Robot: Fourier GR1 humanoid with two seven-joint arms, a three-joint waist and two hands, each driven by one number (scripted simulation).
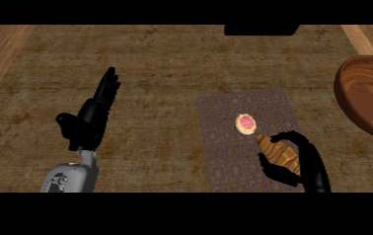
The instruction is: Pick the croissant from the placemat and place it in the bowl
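Observation:
A golden-brown croissant (279, 153) lies on the lower right part of a dark patterned placemat (229, 130). My right hand (313, 165) comes in from the lower right, its fingers and thumb curled round the croissant from both sides. The wooden bowl (357, 98) shows partly at the right edge, beyond the placemat. My left hand (89, 116) rests at the left with straight fingers pointing up, holding nothing.
A small round pastry with a pink centre (246, 124) sits on the placemat just above the croissant. A dark object (261, 29) stands at the counter's far edge. Bare brown counter (160, 71) spreads between the left hand and the placemat.

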